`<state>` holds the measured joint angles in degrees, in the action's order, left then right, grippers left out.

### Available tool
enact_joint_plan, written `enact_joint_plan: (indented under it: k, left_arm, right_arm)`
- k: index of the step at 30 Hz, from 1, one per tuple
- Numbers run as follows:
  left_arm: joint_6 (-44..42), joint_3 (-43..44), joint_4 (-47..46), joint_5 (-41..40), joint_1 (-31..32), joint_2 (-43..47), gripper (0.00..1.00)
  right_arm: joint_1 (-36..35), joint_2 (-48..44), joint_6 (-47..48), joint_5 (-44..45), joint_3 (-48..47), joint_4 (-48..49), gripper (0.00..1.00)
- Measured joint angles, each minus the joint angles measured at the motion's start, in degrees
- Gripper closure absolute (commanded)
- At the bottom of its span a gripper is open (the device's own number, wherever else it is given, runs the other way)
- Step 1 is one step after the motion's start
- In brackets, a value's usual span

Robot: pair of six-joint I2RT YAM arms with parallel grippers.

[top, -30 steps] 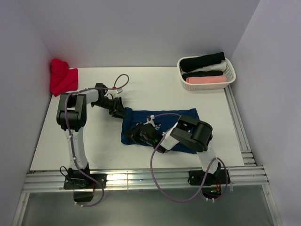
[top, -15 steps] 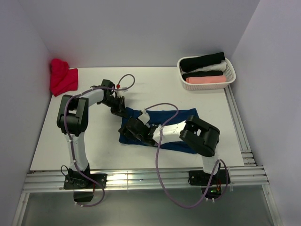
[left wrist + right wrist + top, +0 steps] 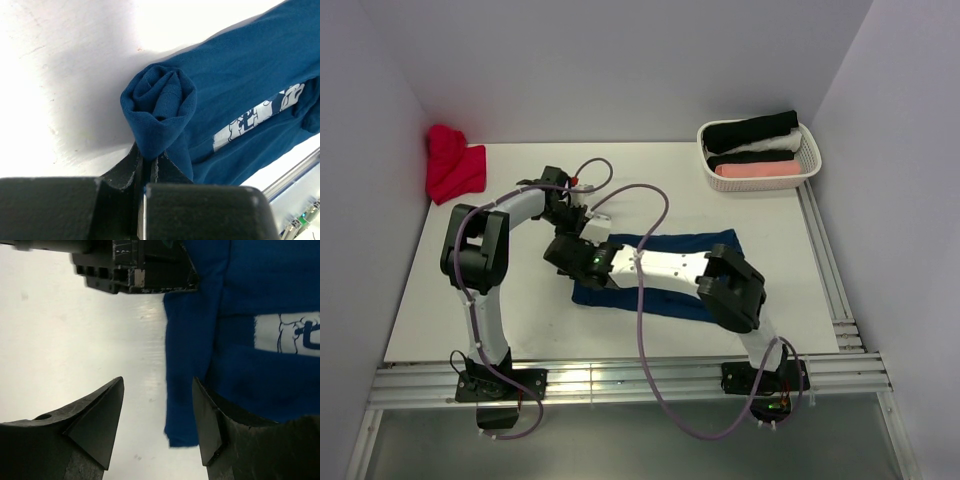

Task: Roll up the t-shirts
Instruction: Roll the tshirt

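Note:
A navy t-shirt (image 3: 705,243) lies folded into a long strip mid-table, its pale print (image 3: 260,114) showing. The strip's left end is curled into a small roll (image 3: 161,97). My left gripper (image 3: 150,160) is shut on the cloth at the base of that roll, seen from above at the strip's far-left corner (image 3: 585,228). My right gripper (image 3: 157,390) is open just above the table at the strip's left end (image 3: 563,255). The shirt's edge (image 3: 182,405) lies on the table below its fingers. A red t-shirt (image 3: 453,165) lies bunched at the far left.
A white basket (image 3: 808,152) at the back right holds rolled black (image 3: 752,130), white and pink (image 3: 757,170) shirts. The right arm lies across the navy strip. Walls close in the table on the left, back and right; metal rails run along its near and right edges.
The left gripper has shut on the shirt's rolled left end. The right gripper has opened and risen at the strip's left end.

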<state>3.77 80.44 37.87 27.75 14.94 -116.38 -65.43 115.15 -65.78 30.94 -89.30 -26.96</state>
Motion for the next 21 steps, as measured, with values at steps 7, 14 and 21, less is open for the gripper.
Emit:
enact_joint_plan:
  k: [7,14,21]
  left_arm:
    - [-0.1,0.0,0.6,-2.4,0.6,0.6,1.0]
    - [-0.6,0.1,1.5,-4.0,1.0,1.0,1.0]
    - [-1.2,0.9,3.3,-5.6,1.2,1.1,1.0]
  right_arm:
    - [0.2,10.3,3.8,2.1,-9.9,-7.1,0.39]
    - [0.2,13.8,6.6,3.1,-16.0,-11.5,0.44]
    - [0.2,17.0,8.0,2.8,-20.4,-13.4,0.52]
